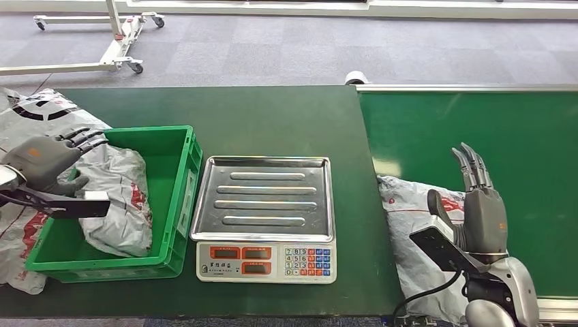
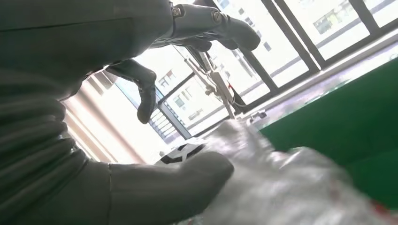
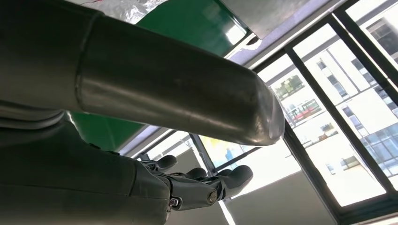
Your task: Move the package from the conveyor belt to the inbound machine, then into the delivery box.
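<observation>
The right hand (image 1: 480, 211) stood nearest the head camera, low at the right, over the green conveyor belt (image 1: 477, 129). Its fingers (image 1: 472, 167) were straight, close together and pointing away, the thumb apart to the side, and it held nothing. Just beside and partly under it lay the package (image 1: 409, 231), a soft grey-white plastic mailer, crumpled and creased, with a red print near the hand. It rested on the belt's near edge, by the seam with the dark green table (image 1: 272, 112).

On the table stood the scale (image 1: 266, 208) with a ribbed steel pan and a keypad front. Just left of it sat the green crate (image 1: 178, 191), holding another wrinkled grey mailer (image 1: 123, 204). More grey bags (image 1: 27, 116) lay outside the crate at the far left.

The left hand (image 1: 48, 160) hung over the crate's left rim, fingers loosely curled and spread. In the left wrist view the thumb (image 2: 187, 178) lay close to grey plastic, though I could not tell whether they touched.
</observation>
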{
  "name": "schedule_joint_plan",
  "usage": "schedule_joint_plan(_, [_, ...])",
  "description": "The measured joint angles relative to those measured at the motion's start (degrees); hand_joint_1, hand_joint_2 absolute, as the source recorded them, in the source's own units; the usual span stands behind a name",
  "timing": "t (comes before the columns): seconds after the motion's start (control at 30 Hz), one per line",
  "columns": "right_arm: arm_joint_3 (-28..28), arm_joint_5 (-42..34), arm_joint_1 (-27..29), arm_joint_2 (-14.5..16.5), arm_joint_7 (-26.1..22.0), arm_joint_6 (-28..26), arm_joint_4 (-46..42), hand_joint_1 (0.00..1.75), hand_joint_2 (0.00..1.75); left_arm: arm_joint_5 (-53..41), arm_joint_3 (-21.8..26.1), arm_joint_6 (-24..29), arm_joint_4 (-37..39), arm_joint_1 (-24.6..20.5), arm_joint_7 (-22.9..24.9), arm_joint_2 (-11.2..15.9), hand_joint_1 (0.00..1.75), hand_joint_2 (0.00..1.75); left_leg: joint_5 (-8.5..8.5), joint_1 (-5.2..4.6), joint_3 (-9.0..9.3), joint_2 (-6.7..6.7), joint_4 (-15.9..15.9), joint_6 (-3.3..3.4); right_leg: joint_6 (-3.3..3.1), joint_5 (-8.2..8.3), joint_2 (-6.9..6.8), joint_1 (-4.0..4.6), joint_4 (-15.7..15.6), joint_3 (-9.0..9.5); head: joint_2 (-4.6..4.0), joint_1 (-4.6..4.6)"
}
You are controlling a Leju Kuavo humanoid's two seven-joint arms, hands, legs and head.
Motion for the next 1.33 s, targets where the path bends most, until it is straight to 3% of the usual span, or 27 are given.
schedule_joint_plan(0.3, [-0.42, 1.07, 2.16, 0.02, -0.02, 0.55, -1.72, 0.00, 0.00, -4.10, 6.46, 5.49, -0.19, 0.57, 0.81, -9.56, 0.00, 0.00, 0.00, -0.01, 0.01, 0.05, 0.03, 0.00, -0.02, 0.05, 0.01, -0.05, 0.00, 0.00, 0.00, 0.00])
schedule_joint_plan(0.53, [-0.69, -2.15, 3.18, -0.01, 0.47, 5.51, -1.68, 0.00, 0.00, -1.86, 10.68, 10.19, -2.13, 1.33, 2.97, -15.79, 0.00, 0.00, 0.00, -0.01, -0.01, 0.06, 0.03, 0.00, -0.02, 0.05, -0.01, -0.04, 0.00, -0.01, 0.00, 0.01])
schedule_joint_plan(0.67, [-0.94, -1.28, 3.59, -0.81, 3.17, 8.91, -1.33, 0.00, 0.00, -1.23, 12.49, 13.95, -4.04, 3.54, 4.33, -19.87, 0.00, 0.00, -0.01, -0.03, -0.01, 0.06, 0.03, 0.00, -0.01, 0.04, 0.00, -0.07, 0.00, -0.01, 0.00, -0.01])
schedule_joint_plan(0.9, [-2.13, 9.04, 8.40, -2.07, 7.20, 8.09, -1.81, 0.00, 0.00, -20.41, 12.50, 25.34, -9.20, 11.86, 8.06, -27.90, 0.00, 0.00, -0.11, -0.11, -0.01, 0.03, 0.03, 0.08, 0.07, -0.02, -0.02, -0.16, -0.04, 0.00, 0.00, 0.00])
schedule_joint_plan(1.03, [-2.15, 16.28, 12.08, -2.05, 9.40, 6.37, -4.07, 0.00, 0.00, -31.88, 10.70, 24.00, -11.49, 15.64, 12.20, -33.89, 0.00, 0.00, -0.16, -0.14, -0.04, -0.03, 0.03, 0.14, 0.17, -0.10, -0.06, -0.18, -0.05, 0.02, 0.00, 0.01])
schedule_joint_plan(1.13, [-2.23, 21.27, 14.05, -2.05, 11.58, 6.55, -5.80, 0.00, 0.00, -33.73, 9.53, 21.83, -12.92, 17.25, 13.72, -37.84, 0.00, 0.00, -0.18, -0.14, -0.04, -0.01, 0.03, 0.15, 0.18, -0.10, -0.05, -0.18, -0.05, 0.02, 0.00, 0.02])
schedule_joint_plan(1.33, [-2.41, 23.82, 17.03, -2.00, 13.35, 9.38, -7.76, 0.00, 0.00, -34.19, 8.94, 19.97, -14.56, 19.68, 13.79, -42.31, 0.00, 0.00, -0.19, -0.13, -0.04, 0.02, 0.03, 0.15, 0.18, -0.10, -0.06, -0.18, -0.05, 0.02, 0.00, 0.01])
